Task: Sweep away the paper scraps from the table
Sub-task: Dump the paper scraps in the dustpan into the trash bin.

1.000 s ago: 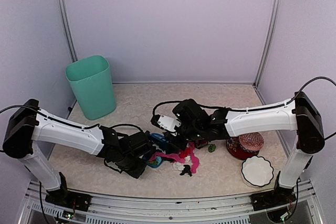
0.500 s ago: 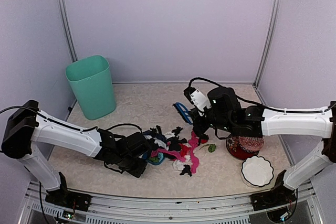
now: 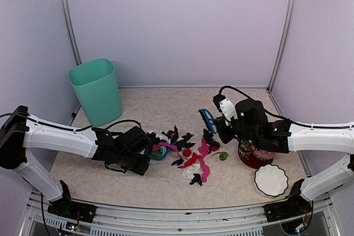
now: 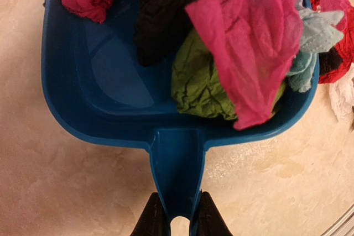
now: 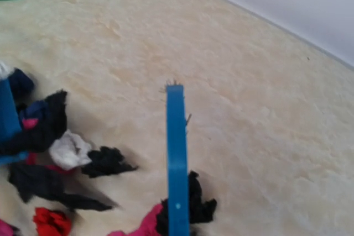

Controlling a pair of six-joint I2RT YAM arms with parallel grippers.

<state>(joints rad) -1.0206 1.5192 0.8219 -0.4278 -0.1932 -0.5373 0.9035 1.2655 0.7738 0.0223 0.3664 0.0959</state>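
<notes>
My left gripper (image 4: 177,224) is shut on the handle of the blue dustpan (image 4: 110,92), which lies flat on the table (image 3: 149,109). Pink (image 4: 260,42), green (image 4: 202,84) and black paper scraps lie in its tray. In the top view the dustpan (image 3: 159,152) is left of centre, with my left gripper (image 3: 145,151) to the left of it. More paper scraps (image 3: 193,161) are strewn to its right. My right gripper (image 3: 223,128) holds the blue brush (image 3: 208,120) at the right end of the scraps. The brush (image 5: 177,158) runs edge-on over black scraps (image 5: 202,205); that gripper's fingers are out of frame.
A teal bin (image 3: 97,90) stands at the back left. A red-patterned bowl (image 3: 257,156) sits beside the right arm, with a white fluted bowl (image 3: 270,179) in front of it. Walls and a metal frame close in the table.
The right arm swung the brush from beside the dustpan out to the right of the scraps. The left gripper shifted the dustpan slightly back and left. The scraps now lie more spread out.
</notes>
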